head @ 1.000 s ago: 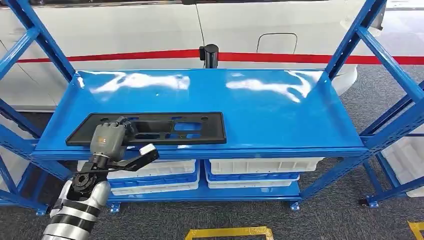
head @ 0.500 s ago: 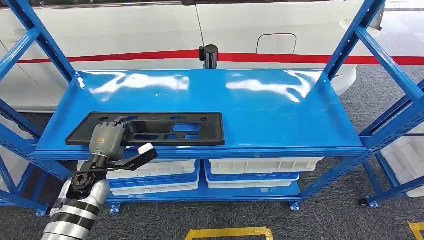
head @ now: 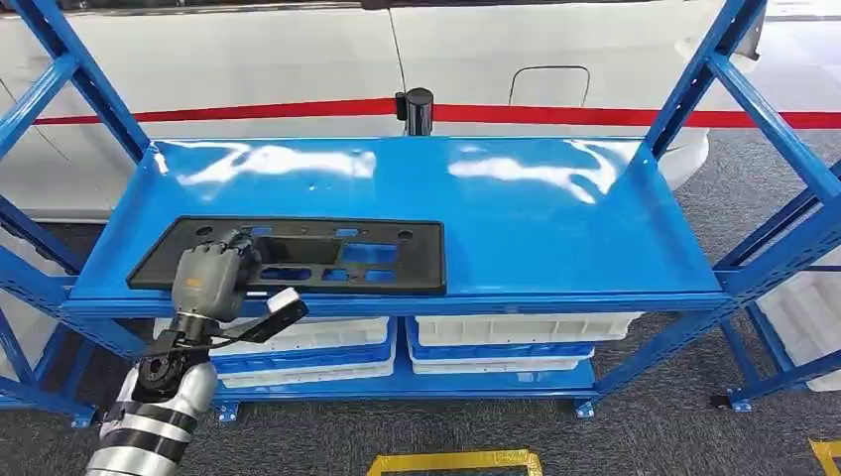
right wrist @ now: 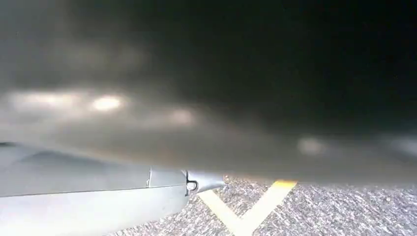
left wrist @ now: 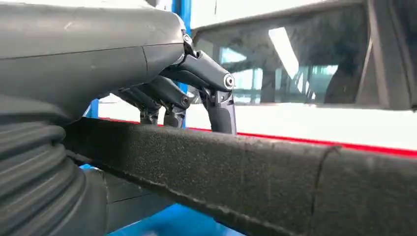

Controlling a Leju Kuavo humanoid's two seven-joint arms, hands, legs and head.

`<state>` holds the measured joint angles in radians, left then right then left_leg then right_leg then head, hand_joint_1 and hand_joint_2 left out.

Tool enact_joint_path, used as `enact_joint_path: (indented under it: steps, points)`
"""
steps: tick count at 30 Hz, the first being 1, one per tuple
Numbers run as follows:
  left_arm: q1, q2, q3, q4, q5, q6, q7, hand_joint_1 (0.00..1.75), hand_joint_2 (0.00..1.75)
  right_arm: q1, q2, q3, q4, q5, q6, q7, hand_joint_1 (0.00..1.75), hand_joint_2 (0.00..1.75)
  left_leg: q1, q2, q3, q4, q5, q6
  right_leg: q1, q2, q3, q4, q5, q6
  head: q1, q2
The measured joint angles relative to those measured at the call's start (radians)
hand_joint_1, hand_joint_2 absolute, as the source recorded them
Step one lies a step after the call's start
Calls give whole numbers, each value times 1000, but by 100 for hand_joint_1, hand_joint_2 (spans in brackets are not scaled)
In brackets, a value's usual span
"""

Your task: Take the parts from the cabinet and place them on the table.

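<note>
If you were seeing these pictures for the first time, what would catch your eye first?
A long black part lies along the front left of the glossy blue shelf, its left portion gripped by the left robot hand. Beneath the shelf sit white bins, and behind it a white vehicle with a red stripe.

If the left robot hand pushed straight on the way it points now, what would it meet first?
Nothing new: the left robot hand already grips the near edge of the black plate. Pushed on, it would probably slide that plate over the blue shelf toward the black post; depth is unclear.
</note>
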<state>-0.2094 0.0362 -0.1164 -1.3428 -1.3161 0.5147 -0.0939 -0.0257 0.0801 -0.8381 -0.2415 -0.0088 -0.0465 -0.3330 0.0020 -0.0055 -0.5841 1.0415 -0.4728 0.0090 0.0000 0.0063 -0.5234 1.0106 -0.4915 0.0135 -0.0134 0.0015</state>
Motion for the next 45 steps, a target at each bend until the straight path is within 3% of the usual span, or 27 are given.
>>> enact_joint_path:
  steps: [11,13,16,24,29,33,34,35,37,38,39,40,41,43,44,45]
  points:
    - [2,-2,0,-4,2,8,-4,175,175,-1,0,-3,0,1,1,0,0,0,0,0,0,0,0,0,0,0,0,0,0,0,0,0]
    - [8,-8,2,-14,9,24,-21,175,175,-3,0,-6,0,7,1,-1,0,0,0,1,-1,0,0,0,0,0,-1,0,0,0,0,0]
    - [25,-35,2,-103,18,112,-77,175,175,-5,2,-22,0,24,7,-3,0,0,0,0,-1,0,0,0,0,0,-1,0,0,0,0,0]
    - [25,-47,-1,-138,16,113,-83,175,175,-5,5,-27,0,27,8,-4,0,0,0,0,-1,0,0,0,0,0,-1,0,0,0,0,0]
    - [25,-48,-6,-145,16,112,-85,175,175,-6,10,-29,0,27,8,-5,0,0,-7,0,-2,3,-2,4,-6,0,-2,-1,1,3,0,0]
    - [24,-48,-13,-152,16,111,-85,175,175,-10,15,-34,0,29,8,-5,0,0,-11,0,0,-10,2,20,-9,0,1,-8,4,15,-1,0]
    - [24,-49,-14,-155,16,111,-85,175,175,-10,15,-35,0,29,8,-6,0,0,1,5,19,-26,11,28,-12,0,-8,4,-3,17,0,0]
    - [21,-50,-15,-155,17,111,-85,175,175,-10,14,-36,0,29,8,-6,0,0,2,4,21,-32,15,34,-9,0,-24,35,-18,17,2,0]
    - [19,-52,-16,-155,17,111,-85,175,175,-11,15,-37,0,29,8,-6,0,0,3,5,18,-31,18,37,-14,-1,-114,198,-79,10,4,0]
    - [20,-53,-16,-155,17,111,-85,175,175,-10,15,-37,0,29,8,-6,0,0,3,6,18,-31,19,36,-17,-1,-157,272,-97,13,3,0]
    - [20,-53,-16,-155,18,110,-85,175,175,-9,15,-38,0,29,8,-6,0,0,4,6,18,-31,19,36,-21,-1,-183,310,-98,20,4,0]
    - [20,-54,-17,-155,18,109,-85,175,175,-10,15,-38,0,30,8,-6,0,0,7,5,18,-31,18,35,-25,-1,-188,296,-76,34,4,0]
    - [20,-54,-19,-155,19,109,-85,175,175,-11,15,-40,0,30,8,-6,0,0,10,4,18,-30,17,33,-30,-1,-170,238,-38,50,4,0]
    - [20,-56,-19,-155,24,108,-85,175,175,-11,13,-43,0,32,8,-6,0,0,15,2,20,-28,13,18,-41,-8,-92,55,43,76,5,0]
    - [20,-56,-19,-155,26,108,-85,175,175,-11,18,-43,1,32,8,-6,0,0,9,1,13,-24,11,9,-43,-12,-62,7,52,75,13,0]
    - [19,-56,-19,-155,27,107,-84,175,175,-11,17,-44,0,32,8,-6,0,0,7,-2,10,-22,12,2,-32,2,-74,22,65,58,11,0]
